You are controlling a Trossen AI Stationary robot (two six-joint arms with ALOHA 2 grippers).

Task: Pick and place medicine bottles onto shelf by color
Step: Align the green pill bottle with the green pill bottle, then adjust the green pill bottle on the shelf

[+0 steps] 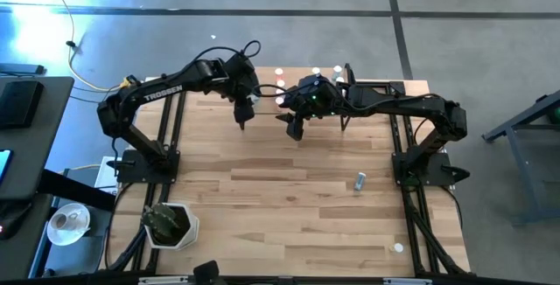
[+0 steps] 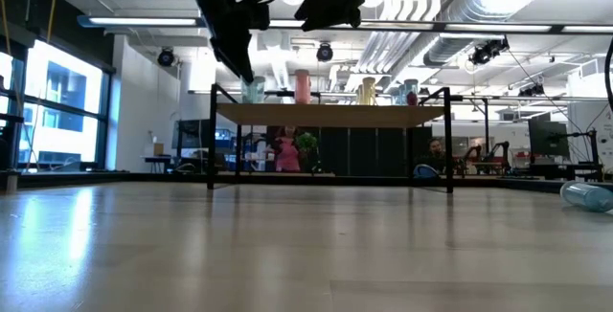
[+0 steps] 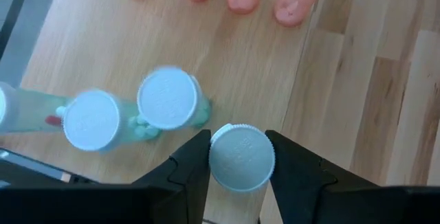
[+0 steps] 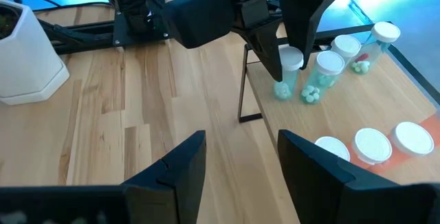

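Green bottle (image 3: 240, 157) between left hand (image 3: 238, 165) fingers

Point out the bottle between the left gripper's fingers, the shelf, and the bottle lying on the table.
Green bottle (image 3: 241, 157), left wrist view, white cap.
Shelf (image 2: 330, 115), low view, board's front edge.
Fallen bottle (image 1: 360, 180), high view, body.

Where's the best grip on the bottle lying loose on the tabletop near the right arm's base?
The loose bottle lies on its side, alone on the table. Probably best to come straight down with the right pincer and close across the round body at mid-length, fingers crosswise to its long axis, since the cap end gives less to hold.
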